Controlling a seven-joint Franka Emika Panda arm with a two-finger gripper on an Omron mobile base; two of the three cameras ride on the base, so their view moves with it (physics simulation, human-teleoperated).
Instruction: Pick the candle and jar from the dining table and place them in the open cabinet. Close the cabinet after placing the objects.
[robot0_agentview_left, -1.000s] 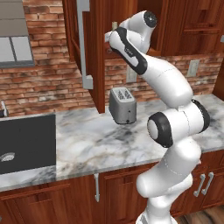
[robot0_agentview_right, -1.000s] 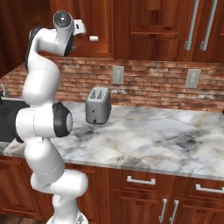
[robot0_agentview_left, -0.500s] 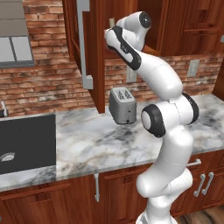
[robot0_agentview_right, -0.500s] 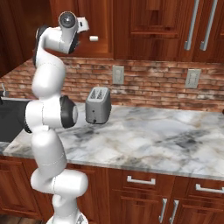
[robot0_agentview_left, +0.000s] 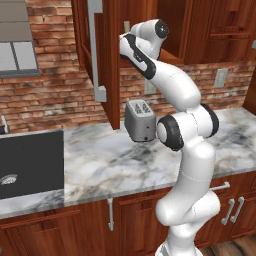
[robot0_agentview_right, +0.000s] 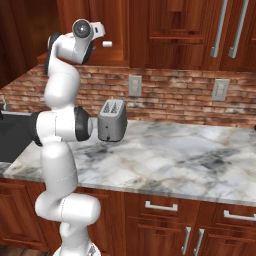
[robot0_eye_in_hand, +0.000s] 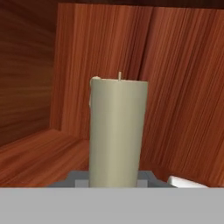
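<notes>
The candle, a pale cream stick with a short wick, stands upright right in front of the hand, with dark grey metal at its foot. My gripper is shut on the candle low down, and its fingers are mostly hidden behind it. Reddish wood surrounds the candle: this is the inside of the cabinet, whose shelf lies just below. In the left base view the cabinet door stands open, and my arm reaches up into the opening. The jar lies on its side in the cabinet; the dining table is out of view.
A silver toaster stands on the marble worktop below the cabinet. A black sink is at the left. Closed wall cabinet doors with long handles are to the right. Low units run under the worktop.
The arm has stretched up and its elbow has straightened, carrying the hand further toward the cabinet opening. The toaster and the door have not moved.
</notes>
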